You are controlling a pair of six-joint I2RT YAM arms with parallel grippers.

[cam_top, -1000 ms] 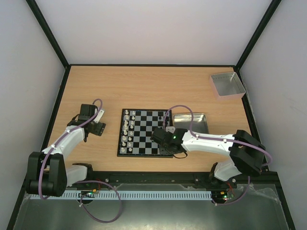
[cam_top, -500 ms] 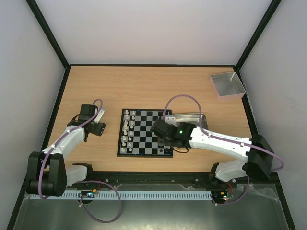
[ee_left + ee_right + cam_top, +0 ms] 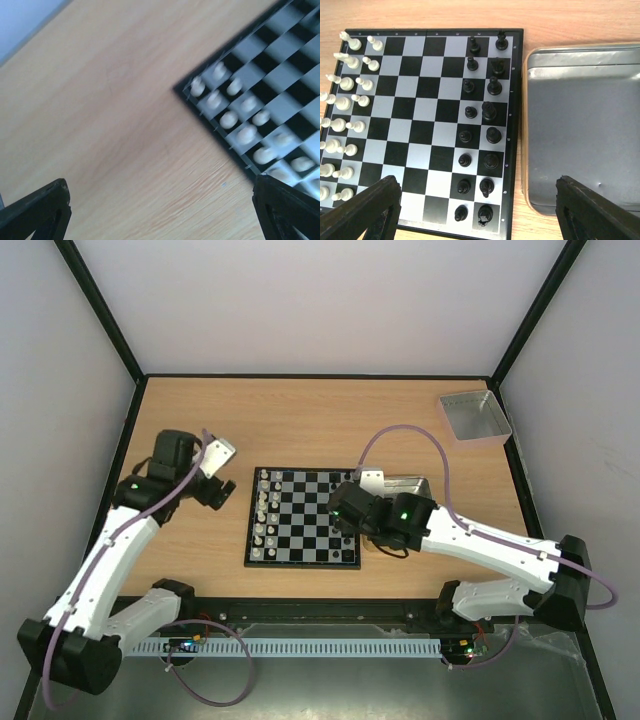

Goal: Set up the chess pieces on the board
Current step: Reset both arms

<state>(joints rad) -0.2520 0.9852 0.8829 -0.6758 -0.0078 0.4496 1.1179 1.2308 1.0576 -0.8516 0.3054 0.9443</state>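
Note:
The board [image 3: 300, 532] lies mid-table. White chess pieces [image 3: 263, 516] fill its two left columns. In the right wrist view, black chess pieces [image 3: 485, 114] stand in two columns along the board's [image 3: 422, 102] right side, and white ones [image 3: 344, 102] line the left. My right gripper [image 3: 349, 508] hovers open above the board's right part, with nothing between its jaws [image 3: 480, 215]. My left gripper [image 3: 221, 472] hangs open over bare wood just left of the board. Its view is blurred and shows the board's corner [image 3: 280, 75] with white pieces [image 3: 230, 120]; the jaws [image 3: 160, 220] are empty.
A gold-tan tin [image 3: 416, 486] with a grey inside [image 3: 580, 130] sits right against the board's right edge. A grey square tray [image 3: 474, 416] stands at the far right corner. Black frame rails border the table.
My right gripper opened wide and rose from the board's near right corner. The left arm lifted, and its gripper swung farther and a little toward the board.

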